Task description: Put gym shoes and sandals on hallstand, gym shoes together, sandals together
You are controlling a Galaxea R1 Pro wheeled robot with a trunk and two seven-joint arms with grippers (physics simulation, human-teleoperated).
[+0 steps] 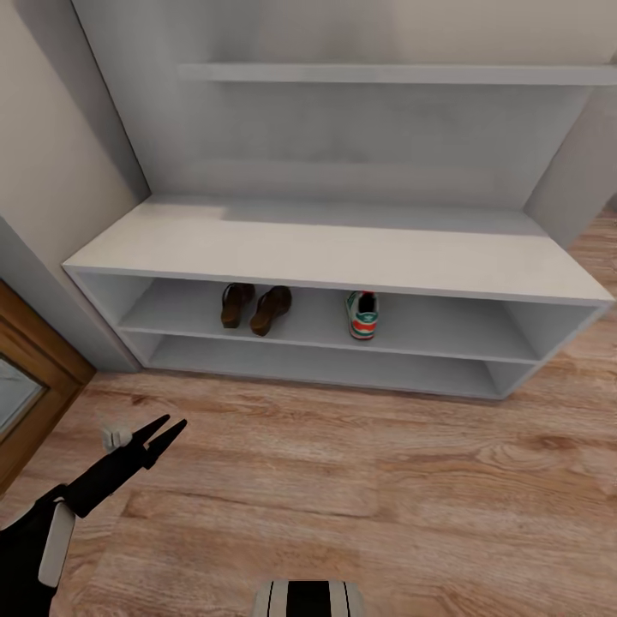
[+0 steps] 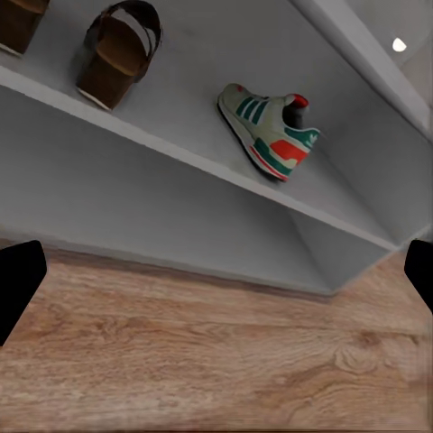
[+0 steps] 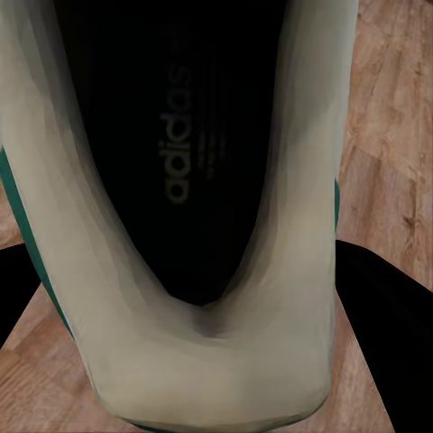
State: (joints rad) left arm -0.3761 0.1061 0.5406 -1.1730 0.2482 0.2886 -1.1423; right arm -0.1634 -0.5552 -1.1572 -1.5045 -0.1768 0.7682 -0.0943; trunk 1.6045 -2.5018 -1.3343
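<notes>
White hallstand [image 1: 343,257] on the corridor floor [image 1: 360,480]: its upper shelf holds both sandals [image 1: 257,308] side by side and one gym shoe [image 1: 362,314] a little apart. My left gripper [image 1: 158,433] hovers low before it, fingers [image 1: 171,426] apart. My right wrist view shows the second gym shoe [image 3: 207,271] close up, black fingers [image 3: 379,316] flanking it; I cannot tell whether they clamp it.
</notes>
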